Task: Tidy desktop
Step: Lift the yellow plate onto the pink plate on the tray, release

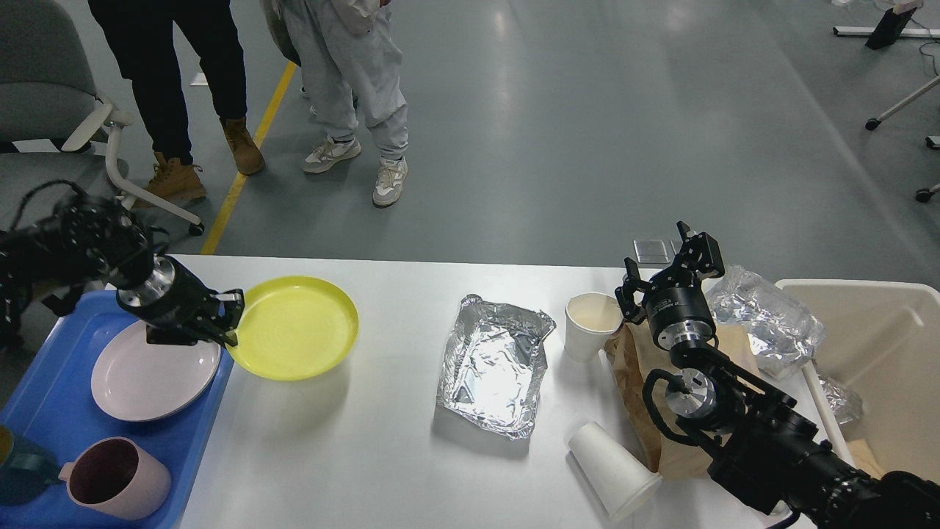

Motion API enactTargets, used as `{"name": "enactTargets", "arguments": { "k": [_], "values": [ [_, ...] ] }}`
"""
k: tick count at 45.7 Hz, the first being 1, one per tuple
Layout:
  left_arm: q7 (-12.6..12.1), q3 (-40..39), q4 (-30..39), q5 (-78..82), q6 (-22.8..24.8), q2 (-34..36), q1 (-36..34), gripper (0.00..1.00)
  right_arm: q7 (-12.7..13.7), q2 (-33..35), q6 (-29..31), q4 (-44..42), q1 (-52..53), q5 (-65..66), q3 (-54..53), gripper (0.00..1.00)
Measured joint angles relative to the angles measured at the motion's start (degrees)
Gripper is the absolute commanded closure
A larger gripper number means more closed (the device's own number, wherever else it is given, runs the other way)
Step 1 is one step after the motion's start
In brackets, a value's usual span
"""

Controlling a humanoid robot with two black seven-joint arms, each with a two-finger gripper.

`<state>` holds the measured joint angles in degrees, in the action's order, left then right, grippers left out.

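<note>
The white desktop (367,455) holds a foil tray (496,364), an upright paper cup (591,323), a paper cup lying on its side (613,470) and a brown paper bag (639,382). My left gripper (228,319) is shut on the left rim of a yellow plate (294,327) and holds it above the desktop, by the right edge of the blue tray (44,397). My right gripper (672,257) is open and empty above the paper bag, just right of the upright cup.
The blue tray holds a pale pink plate (154,371) and a pink mug (117,477). Crumpled clear wrap (767,316) lies beside the beige bin (874,353) at the right. Two people and a chair (44,81) stand beyond the far edge.
</note>
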<state>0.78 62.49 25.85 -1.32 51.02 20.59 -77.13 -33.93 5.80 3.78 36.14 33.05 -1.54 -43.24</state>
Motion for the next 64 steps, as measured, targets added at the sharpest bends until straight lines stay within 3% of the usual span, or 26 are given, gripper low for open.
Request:
{"name": "enactTargets", "arguments": {
  "k": [10, 19, 26, 37, 51, 59, 64],
  "values": [
    [-0.2, 0.1, -0.1, 0.0, 1.7, 7.1, -4.5, 1.00, 0.0, 0.0, 0.0, 0.0, 0.0, 0.0, 0.0, 0.00],
    [-0.5, 0.5, -1.1, 0.1, -5.0, 12.4, -1.7, 1.00, 0.0, 0.0, 0.0, 0.0, 0.0, 0.0, 0.0, 0.00],
    [-2.6, 0.4, -2.3, 0.1, -11.0, 14.4, 2.2, 1.00, 0.0, 0.0, 0.0, 0.0, 0.0, 0.0, 0.0, 0.00],
    [-5.7, -0.2, -4.5, 0.1, -15.6, 14.0, 8.4, 1.00, 0.0, 0.0, 0.0, 0.0, 0.0, 0.0, 0.0, 0.00],
    [-5.9, -0.3, -4.7, 0.1, -16.2, 11.0, 10.8, 1.00, 0.0, 0.0, 0.0, 0.0, 0.0, 0.0, 0.0, 0.00],
    [-5.9, -1.6, -4.7, 0.0, -15.7, 10.7, 11.7, 0.90, 0.0, 0.0, 0.0, 0.0, 0.0, 0.0, 0.0, 0.00],
    [-5.9, -2.4, -4.7, 0.0, -15.7, 10.7, 12.3, 0.76, 0.0, 0.0, 0.0, 0.0, 0.0, 0.0, 0.0, 0.00]
  ]
}}
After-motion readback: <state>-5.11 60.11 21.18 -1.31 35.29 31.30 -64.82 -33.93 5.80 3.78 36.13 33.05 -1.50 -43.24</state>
